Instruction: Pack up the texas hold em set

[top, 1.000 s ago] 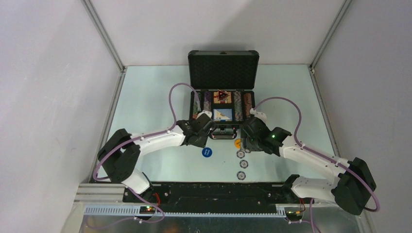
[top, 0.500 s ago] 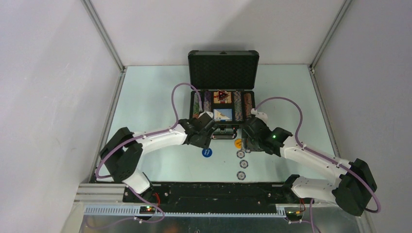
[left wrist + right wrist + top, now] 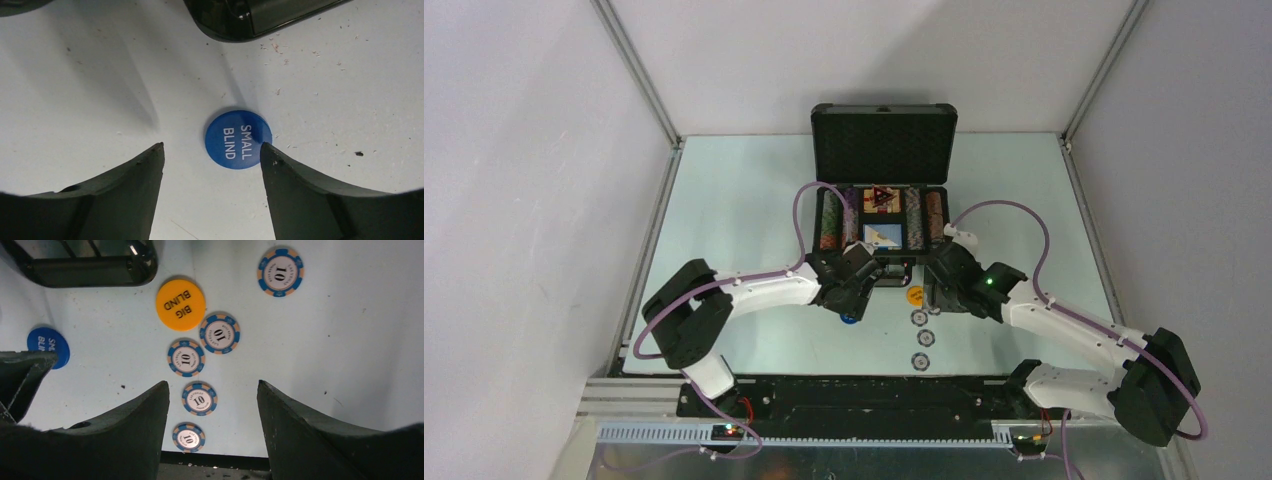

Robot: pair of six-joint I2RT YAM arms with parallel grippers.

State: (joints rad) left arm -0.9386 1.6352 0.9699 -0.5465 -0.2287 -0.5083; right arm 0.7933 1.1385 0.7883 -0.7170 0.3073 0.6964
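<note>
My left gripper (image 3: 210,150) has pulled back off the case edge, jaws now apart around the blue button (image 3: 238,139). My right gripper (image 3: 212,385) stays apart above loose chips (image 3: 199,398). Beyond, the briefcase (image 3: 883,148) sits open.

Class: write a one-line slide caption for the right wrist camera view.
Open right gripper hovers over five loose 10 chips, beside an orange Big Blind button and the briefcase.
</note>
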